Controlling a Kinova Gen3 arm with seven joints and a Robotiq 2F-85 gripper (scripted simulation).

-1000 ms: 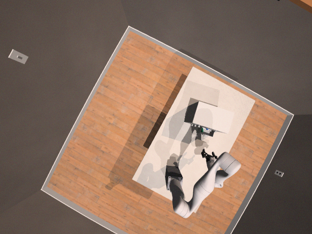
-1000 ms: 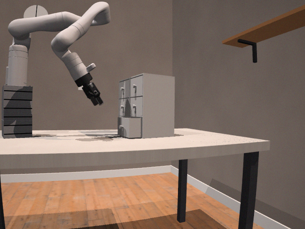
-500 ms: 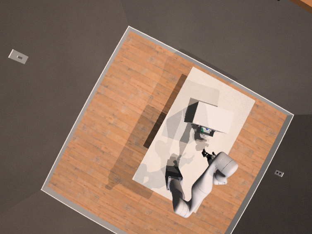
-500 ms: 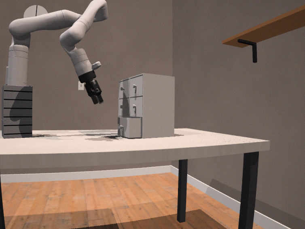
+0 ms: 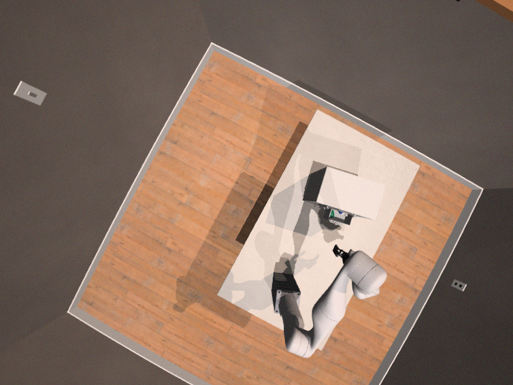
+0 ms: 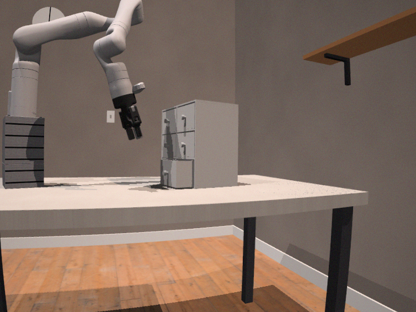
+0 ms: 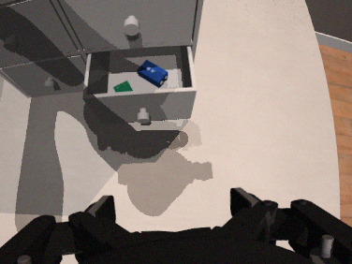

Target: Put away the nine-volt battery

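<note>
Grey arm [image 5: 329, 308] [image 6: 63, 31] at left in the exterior view. Fingers [image 5: 337, 249] [image 6: 134, 134], left of centre, are released, spread apart above the surface [image 5: 389, 165] [image 6: 201, 199] [image 7: 262, 140]. Chest [image 5: 350, 192] [image 6: 216, 144] [image 7: 164, 19] stands right of them; one bottom drawer [image 5: 341, 221] [image 6: 182, 173] [image 7: 168, 105] is pulled out. Inside, upper left of the wrist frame: green piece [image 5: 332, 213] [image 7: 124, 86], then blue nine-volt battery.

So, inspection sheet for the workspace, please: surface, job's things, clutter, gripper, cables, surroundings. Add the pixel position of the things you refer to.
Surface: pale table [image 5: 397, 173] [image 6: 268, 196] [image 7: 262, 117], shadowed in patches.
Job's things: chest [image 5: 352, 192] [image 6: 216, 144] [image 7: 173, 23] upright; one bottom drawer [image 5: 342, 220] [image 6: 184, 173] [image 7: 173, 107] out, blue nine-volt battery [image 5: 341, 212] [image 7: 153, 73] inside. Battery on table: nothing seen.
Clutter: green piece [image 5: 332, 213] [image 7: 123, 86] in that drawer.
Gripper [image 5: 337, 251] [image 6: 134, 138] [image 7: 172, 205]: fingers open, nothing between, off the chest.
Cables: nothing seen.
Surroundings: wall shelf [image 5: 501, 8] [image 6: 362, 40], wood floor [image 5: 199, 165] [image 6: 134, 262] [image 7: 344, 122].
</note>
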